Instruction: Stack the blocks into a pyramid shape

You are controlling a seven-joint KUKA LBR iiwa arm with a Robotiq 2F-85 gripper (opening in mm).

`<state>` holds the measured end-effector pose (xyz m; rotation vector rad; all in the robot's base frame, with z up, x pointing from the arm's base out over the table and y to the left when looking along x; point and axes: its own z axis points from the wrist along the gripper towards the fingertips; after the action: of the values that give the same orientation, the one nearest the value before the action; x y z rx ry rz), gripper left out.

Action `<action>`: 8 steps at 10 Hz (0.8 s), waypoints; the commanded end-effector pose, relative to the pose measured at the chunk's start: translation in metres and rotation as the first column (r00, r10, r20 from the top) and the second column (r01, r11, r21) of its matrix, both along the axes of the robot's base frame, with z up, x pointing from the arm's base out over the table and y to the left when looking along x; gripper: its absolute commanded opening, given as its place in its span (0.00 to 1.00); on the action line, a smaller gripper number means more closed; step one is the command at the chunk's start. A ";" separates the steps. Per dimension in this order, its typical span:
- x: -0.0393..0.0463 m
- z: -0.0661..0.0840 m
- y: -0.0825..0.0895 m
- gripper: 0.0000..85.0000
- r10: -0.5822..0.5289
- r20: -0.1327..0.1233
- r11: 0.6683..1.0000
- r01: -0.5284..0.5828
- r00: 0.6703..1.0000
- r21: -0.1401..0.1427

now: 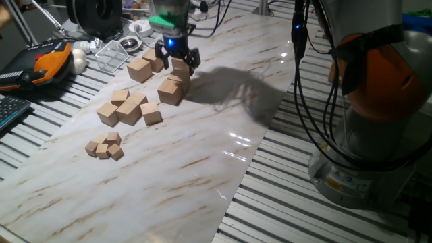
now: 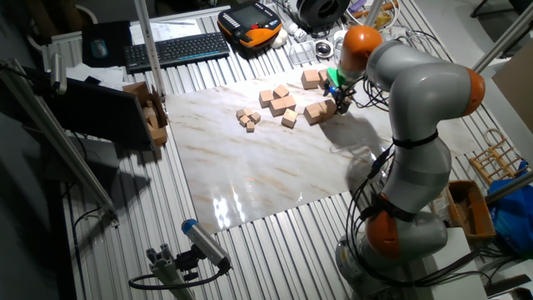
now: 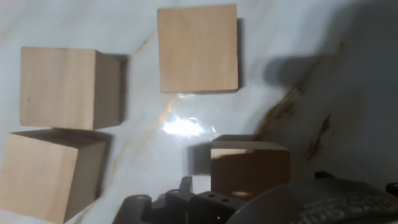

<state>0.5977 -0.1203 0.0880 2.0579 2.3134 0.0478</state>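
Several large plain wooden blocks lie at the far side of the marble board. Two blocks [image 1: 140, 69] [image 1: 154, 61] sit side by side at the left. Another block [image 1: 181, 67] is between the spread fingers of my gripper [image 1: 177, 62], which stands open around it. Just in front is one more block [image 1: 170, 92]; I cannot tell whether the two touch. The hand view shows a shadowed block [image 3: 249, 168] closest to the hand, one block [image 3: 198, 48] at the top and two blocks [image 3: 68, 87] [image 3: 50, 174] at the left. In the other fixed view, the gripper [image 2: 341, 98] hangs beside the blocks [image 2: 316, 111].
Medium wooden cubes [image 1: 129, 108] cluster left of centre, with tiny cubes [image 1: 104, 146] nearer the front. A clear tray [image 1: 111, 54], a pendant [image 1: 47, 61] and a keyboard [image 1: 10, 111] lie off the board's left edge. The arm's base [image 1: 378, 135] stands at the right.
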 end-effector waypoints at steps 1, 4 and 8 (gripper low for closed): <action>-0.0007 0.006 -0.003 1.00 0.004 -0.005 1.000 -0.004 1.000 -0.004; 0.0013 0.014 -0.023 1.00 0.029 -0.008 0.999 -0.030 1.000 -0.014; 0.0059 0.008 -0.051 1.00 0.025 0.018 1.000 -0.025 1.000 -0.015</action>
<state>0.6040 -0.1717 0.0962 2.0149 2.3200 0.0511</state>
